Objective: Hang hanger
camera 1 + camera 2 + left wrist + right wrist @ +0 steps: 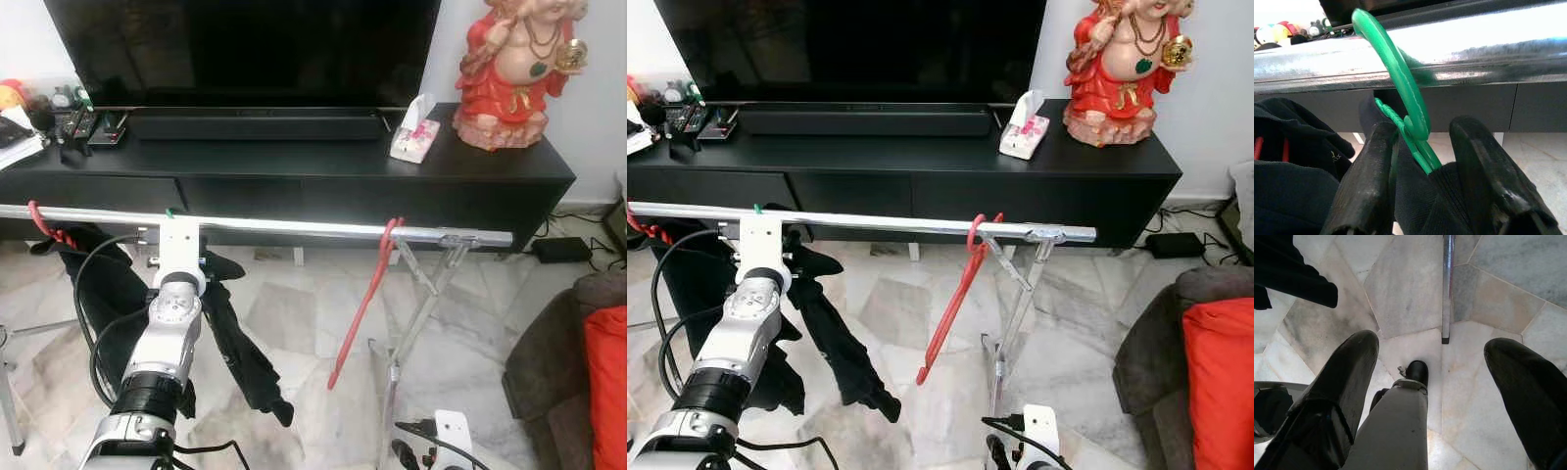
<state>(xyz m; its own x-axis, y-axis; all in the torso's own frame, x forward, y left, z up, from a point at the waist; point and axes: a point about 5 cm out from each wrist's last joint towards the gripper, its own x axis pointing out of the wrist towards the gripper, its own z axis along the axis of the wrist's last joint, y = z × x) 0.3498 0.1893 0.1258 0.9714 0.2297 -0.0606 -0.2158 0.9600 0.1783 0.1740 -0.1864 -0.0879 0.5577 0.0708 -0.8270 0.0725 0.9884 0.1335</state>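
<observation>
The left gripper (1420, 166) is raised to the silver rail (294, 227) of a drying rack, at about 9 o'clock in the head views. Its 2 black fingers (1364, 186) stand narrowly apart, open around the neck of a green hanger (1400, 88) that carries a black garment (235, 343). The hanger's hook curves over the top edge of the rail and touches it; the garment hangs below, beside the arm.

Toward 3 o'clock along the same rail, a red hanger (367, 294) hangs bare, tilted, close to the rail's right end and the rack's crossed legs (426, 284). Between the 2 hangers the rail is bare. At the far 9 o'clock end another red hook (39, 223) sits over the rail with more dark cloth.

Behind the rail, at 12 o'clock, a black TV cabinet (294, 166) runs parallel to it, its front edge near.

The right gripper (1430, 377) hangs low at 5 o'clock, fingers spread wide and holding nothing, over the marble floor (1410, 293) near a rack leg's foot (1447, 289).
</observation>
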